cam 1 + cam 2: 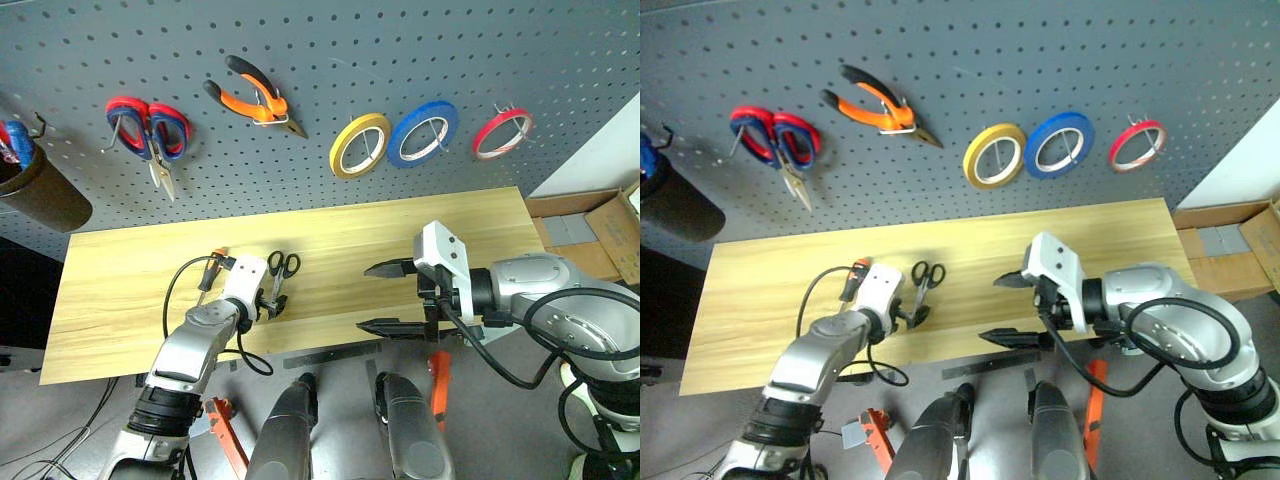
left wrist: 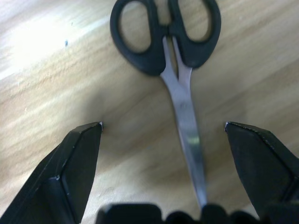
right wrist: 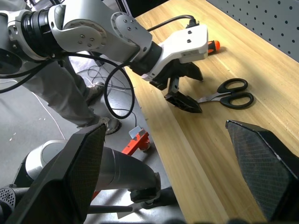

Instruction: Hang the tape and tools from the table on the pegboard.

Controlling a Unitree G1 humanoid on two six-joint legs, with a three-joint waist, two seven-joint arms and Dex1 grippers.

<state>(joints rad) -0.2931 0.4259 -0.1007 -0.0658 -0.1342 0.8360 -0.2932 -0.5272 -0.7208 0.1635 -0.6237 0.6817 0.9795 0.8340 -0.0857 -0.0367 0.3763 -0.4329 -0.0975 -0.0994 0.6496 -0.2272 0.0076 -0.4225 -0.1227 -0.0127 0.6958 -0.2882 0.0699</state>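
Left hand [image 1: 268, 303] open over scissors [image 1: 281, 274], wood table [image 1: 130, 300].

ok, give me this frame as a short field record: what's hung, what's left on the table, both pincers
hung on pegboard: red tape, orange-and-black pliers
also on board: yellow roll, blue roll, red-and-blue scissors
left on table: black scissors; screwdriver behind the left arm, orange tip showing
left pincer: open, low over the table, fingers either side of the scissors' blades, not gripping
right pincer: open, empty, above the table's front edge
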